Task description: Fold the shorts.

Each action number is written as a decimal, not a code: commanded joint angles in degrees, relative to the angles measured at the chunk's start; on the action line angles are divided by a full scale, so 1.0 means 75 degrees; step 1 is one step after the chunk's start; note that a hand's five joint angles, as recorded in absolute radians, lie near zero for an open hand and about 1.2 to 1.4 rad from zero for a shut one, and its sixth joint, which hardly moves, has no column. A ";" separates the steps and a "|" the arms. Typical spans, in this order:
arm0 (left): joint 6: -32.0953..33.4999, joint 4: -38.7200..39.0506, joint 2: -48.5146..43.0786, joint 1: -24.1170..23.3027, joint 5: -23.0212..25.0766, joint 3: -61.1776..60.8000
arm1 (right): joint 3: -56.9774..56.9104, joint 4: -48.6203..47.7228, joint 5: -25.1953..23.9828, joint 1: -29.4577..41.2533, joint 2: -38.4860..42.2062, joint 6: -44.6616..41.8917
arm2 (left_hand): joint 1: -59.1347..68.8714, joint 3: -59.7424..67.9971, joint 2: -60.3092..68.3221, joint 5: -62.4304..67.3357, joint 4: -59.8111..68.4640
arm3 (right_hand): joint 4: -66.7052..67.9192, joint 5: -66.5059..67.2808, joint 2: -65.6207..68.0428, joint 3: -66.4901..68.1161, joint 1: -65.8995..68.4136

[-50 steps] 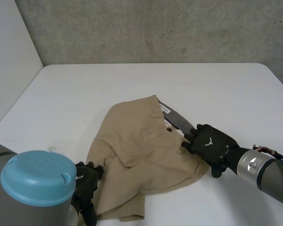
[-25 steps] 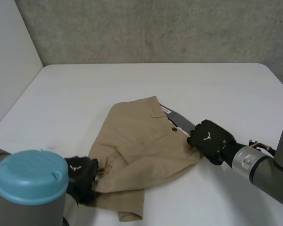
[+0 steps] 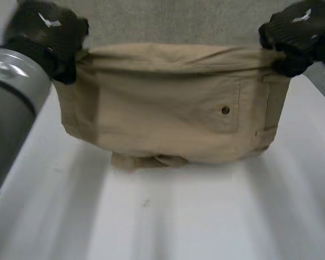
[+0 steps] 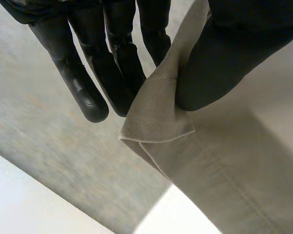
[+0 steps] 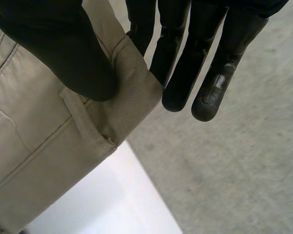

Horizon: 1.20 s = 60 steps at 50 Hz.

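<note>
While hands (image 3: 43, 32) (image 3: 295, 27) pinch both top corners, shorts (image 3: 168, 108) hang.

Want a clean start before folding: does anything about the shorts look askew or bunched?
The shorts hang fairly level, the left hand and right hand each pinching a top corner. One oddity: a crumpled wad of cloth pokes out below the lower edge, nearer the left hand's side, so the layers aren't flat.

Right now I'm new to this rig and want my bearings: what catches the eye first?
The tan fabric shorts hang spread wide above the white table, a small dark button showing on one pocket. The black left hand and black right hand each pinch a top corner.
</note>
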 commanded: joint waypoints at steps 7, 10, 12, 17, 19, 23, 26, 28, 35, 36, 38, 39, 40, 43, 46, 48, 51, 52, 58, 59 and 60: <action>-0.0087 -0.0245 -0.4054 0.0752 0.0100 0.2311 | -0.0972 -0.0700 0.1311 0.0828 0.3186 -0.0498 | 0.2147 0.1632 0.1550 0.1872 0.1549 | 0.1564 0.1897 0.1666 0.1728 0.3367; -0.0087 -0.0070 -0.4688 0.0893 0.0112 0.2991 | -0.1218 -0.1519 0.1557 0.0922 0.3773 -0.0474 | 0.2147 0.1632 0.1550 0.1872 0.1549 | 0.1564 0.1897 0.1666 0.1728 0.3367; -0.0063 0.0433 -0.5251 0.0905 0.0124 0.3659 | -0.1463 -0.2430 0.1755 0.0981 0.4123 -0.0451 | 0.2147 0.1632 0.1550 0.1872 0.1549 | 0.1564 0.1897 0.1666 0.1728 0.3367; -0.0052 0.2154 -0.5768 0.0929 0.0124 0.4820 | -0.1875 -0.5267 0.2131 0.1086 0.4360 -0.0427 | 0.2147 0.1632 0.1550 0.1872 0.1549 | 0.1564 0.1897 0.1666 0.1728 0.3367; -0.0028 0.3217 -0.5734 0.0894 0.0124 0.5241 | -0.1992 -0.6345 0.2167 0.1086 0.4336 -0.0439 | 0.2147 0.1632 0.1550 0.1872 0.1549 | 0.1564 0.1897 0.1666 0.1728 0.3367; -0.0040 0.4695 -0.5198 0.0824 0.0252 0.5559 | -0.2425 -0.8468 0.2132 0.1086 0.4033 -0.0416 | 0.2147 0.1632 0.1550 0.1872 0.1549 | 0.1564 0.1897 0.1666 0.1728 0.3367; -0.0168 0.5366 -0.4040 0.0835 0.0311 0.5374 | -0.2648 -0.9279 0.2096 0.1098 0.3704 -0.0322 | 0.2147 0.1632 0.1550 0.1872 0.1549 | 0.1564 0.1897 0.1666 0.1728 0.3367; -0.0297 0.5450 -0.3719 0.0858 0.0346 0.5186 | -0.2660 -0.9315 0.2085 0.1110 0.3506 -0.0136 | 0.2147 0.1632 0.1550 0.1872 0.1549 | 0.1564 0.1897 0.1666 0.1728 0.3367; -0.0743 0.5275 -0.3683 0.0882 0.0428 0.4308 | -0.2030 -0.8440 0.2085 0.1098 0.3317 0.0369 | 0.2147 0.1632 0.1550 0.1872 0.1549 | 0.1564 0.1897 0.1666 0.1728 0.3367; -0.0755 0.5228 -0.3683 0.0905 0.0428 0.4109 | -0.1912 -0.8250 0.2085 0.1098 0.3328 0.0381 | 0.2147 0.1632 0.1550 0.1872 0.1549 | 0.1564 0.1897 0.1666 0.1728 0.3367; -0.0790 0.5169 -0.3694 0.0952 0.0510 0.3432 | -0.1677 -0.7887 0.2085 0.1098 0.3375 0.0369 | 0.2147 0.1632 0.1550 0.1872 0.1549 | 0.1564 0.1897 0.1666 0.1728 0.3367; -0.0790 0.5158 -0.3706 0.0964 0.0545 0.3195 | -0.1432 -0.7549 0.2096 0.1098 0.3480 0.0369 | 0.2147 0.1632 0.1550 0.1872 0.1549 | 0.1564 0.1897 0.1666 0.1728 0.3367; -0.0790 0.5157 -0.3706 0.0964 0.0592 0.2949 | -0.1314 -0.7383 0.2096 0.1087 0.3562 0.0369 | 0.2147 0.1632 0.1550 0.1872 0.1549 | 0.1564 0.1897 0.1666 0.1728 0.3367; -0.0790 0.5146 -0.3741 0.0964 0.0838 0.1895 | -0.0811 -0.6775 0.2050 0.1098 0.3901 0.0358 | 0.2147 0.1632 0.1550 0.1872 0.1549 | 0.1564 0.1897 0.1666 0.1728 0.3367; -0.0802 0.5146 -0.3904 0.0952 0.1049 0.0866 | -0.0494 -0.6445 0.1933 0.1098 0.4171 0.0346 | 0.2147 0.1632 0.1550 0.1872 0.1549 | 0.1564 0.1897 0.1666 0.1728 0.3367; -0.0790 0.5146 -0.4080 0.0952 0.1061 0.0453 | -0.0166 -0.6233 0.1722 0.1098 0.4394 0.0346 | 0.2147 0.1632 0.1550 0.1872 0.1549 | 0.1564 0.1897 0.1666 0.1728 0.3367; -0.0755 0.5111 -0.4513 0.0882 0.1038 -0.0134 | 0.0232 -0.5976 0.1465 0.1110 0.4686 0.0264 | 0.2147 0.1632 0.1550 0.1872 0.1549 | 0.1564 0.1897 0.1666 0.1728 0.3367; -0.0732 0.5099 -0.4607 0.0870 0.1026 -0.0251 | 0.0304 -0.5882 0.1440 0.1098 0.4757 0.0229 | 0.2147 0.1632 0.1550 0.1872 0.1549 | 0.1564 0.1897 0.1666 0.1728 0.3367; -0.0685 0.4421 -0.4796 0.0835 0.1026 -0.1200 | 0.0562 -0.4992 0.1452 0.1110 0.5121 -0.0239 | 0.2147 0.1632 0.1550 0.1872 0.1549 | 0.1564 0.1897 0.1666 0.1728 0.3367; -0.0684 0.4292 -0.4784 0.0823 0.1026 -0.1283 | 0.0667 -0.4747 0.1475 0.1098 0.5075 -0.0321 | 0.2147 0.1632 0.1550 0.1872 0.1549 | 0.1564 0.1897 0.1666 0.1728 0.3367; -0.0684 0.4163 -0.4749 0.0800 0.1026 -0.1365 | 0.0726 -0.4629 0.1475 0.1087 0.5028 -0.0334 | 0.2147 0.1632 0.1550 0.1872 0.1549 | 0.1564 0.1897 0.1666 0.1728 0.3367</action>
